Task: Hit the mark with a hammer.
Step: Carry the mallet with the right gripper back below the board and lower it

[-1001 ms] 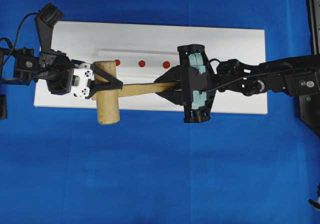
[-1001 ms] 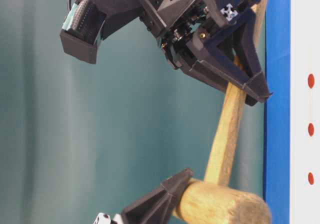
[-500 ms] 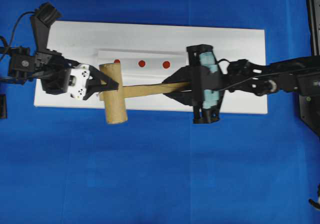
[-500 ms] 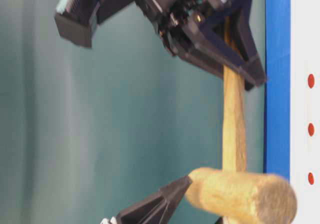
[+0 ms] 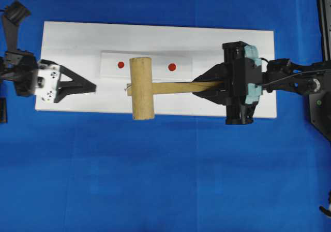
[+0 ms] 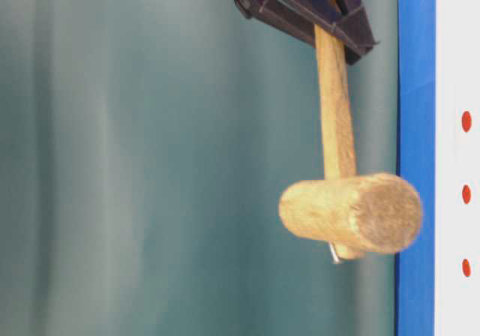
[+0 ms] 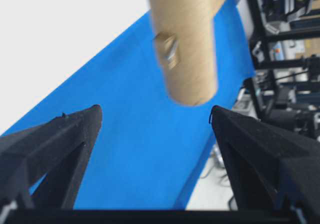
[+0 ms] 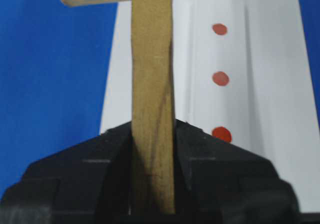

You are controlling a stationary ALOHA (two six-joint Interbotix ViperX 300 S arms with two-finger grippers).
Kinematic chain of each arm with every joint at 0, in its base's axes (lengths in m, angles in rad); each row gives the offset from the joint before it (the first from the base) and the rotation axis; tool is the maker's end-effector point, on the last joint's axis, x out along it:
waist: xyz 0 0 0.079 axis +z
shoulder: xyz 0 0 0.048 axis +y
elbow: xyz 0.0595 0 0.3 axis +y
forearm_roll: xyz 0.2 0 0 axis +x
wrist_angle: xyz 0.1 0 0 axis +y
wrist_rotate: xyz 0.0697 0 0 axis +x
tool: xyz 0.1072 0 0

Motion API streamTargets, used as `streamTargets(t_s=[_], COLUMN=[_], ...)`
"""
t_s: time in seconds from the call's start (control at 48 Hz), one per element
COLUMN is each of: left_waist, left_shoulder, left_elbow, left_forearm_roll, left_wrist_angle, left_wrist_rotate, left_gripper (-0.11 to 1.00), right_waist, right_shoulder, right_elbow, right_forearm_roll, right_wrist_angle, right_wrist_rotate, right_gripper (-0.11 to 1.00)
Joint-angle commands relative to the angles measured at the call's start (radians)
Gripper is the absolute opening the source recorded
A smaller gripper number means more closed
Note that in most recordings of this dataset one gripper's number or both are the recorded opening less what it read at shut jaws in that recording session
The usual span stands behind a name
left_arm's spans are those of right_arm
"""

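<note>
The hammer, a light wooden mallet, has its thick head (image 5: 141, 88) across the dotted strip (image 5: 111, 59), covering the middle of the row of red marks. Two marks (image 5: 120, 64) (image 5: 172, 67) show on either side. My right gripper (image 5: 209, 86) is shut on the handle (image 5: 176, 87), which runs straight out between its fingers in the right wrist view (image 8: 152, 84). In the table-level view the head (image 6: 352, 212) appears clear of the board. My left gripper (image 5: 88, 88) stands open and empty at the board's left end, apart from the head (image 7: 182, 44).
The white board (image 5: 232, 45) lies on a blue cloth (image 5: 165, 180). Three red marks (image 8: 220, 78) run along the strip to the right of the handle in the right wrist view. A dark frame (image 5: 323, 61) stands at the right edge.
The left gripper has opened, let go of the hammer head and drawn back to the left. The right gripper has carried the hammer to the right, so the head now sits over the middle mark.
</note>
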Motion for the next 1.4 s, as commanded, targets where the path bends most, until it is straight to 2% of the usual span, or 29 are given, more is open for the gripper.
streamTargets(t_s=[0.0, 0.167, 0.292, 0.542, 0.73, 0.917, 1.084, 1.376], left_waist=[-0.002, 0.0, 0.012, 0.055, 0.061, 0.064, 0.064, 0.066], left_shoulder=[-0.025, -0.026, -0.025, -0.025, -0.023, -0.029, -0.032, -0.032], left_elbow=[-0.002, -0.002, -0.002, 0.0, 0.002, 0.009, 0.012, 0.021], left_forearm_roll=[0.005, 0.005, 0.009, 0.009, 0.009, 0.011, 0.009, 0.008], left_wrist_angle=[0.018, 0.029, 0.031, 0.052, 0.052, 0.043, 0.014, 0.005], left_wrist_rotate=[0.011, 0.054, 0.152, 0.485, 0.706, 0.864, 0.927, 0.933], left_gripper=[0.88, 0.88, 0.87, 0.87, 0.87, 0.87, 0.87, 0.87], right_waist=[0.003, 0.003, 0.043, 0.19, 0.275, 0.339, 0.354, 0.354], right_shoulder=[-0.029, -0.014, 0.017, 0.129, 0.21, 0.284, 0.345, 0.423], right_elbow=[-0.012, -0.026, -0.049, -0.127, -0.176, -0.229, -0.278, -0.304], right_forearm_roll=[0.003, 0.015, 0.06, 0.144, 0.198, 0.25, 0.255, 0.255], right_wrist_angle=[-0.009, -0.006, -0.011, -0.071, -0.144, -0.199, -0.196, -0.193], right_wrist_rotate=[0.003, 0.012, 0.055, 0.137, 0.166, 0.172, 0.172, 0.17], right_gripper=[0.07, 0.07, 0.07, 0.07, 0.07, 0.07, 0.07, 0.07])
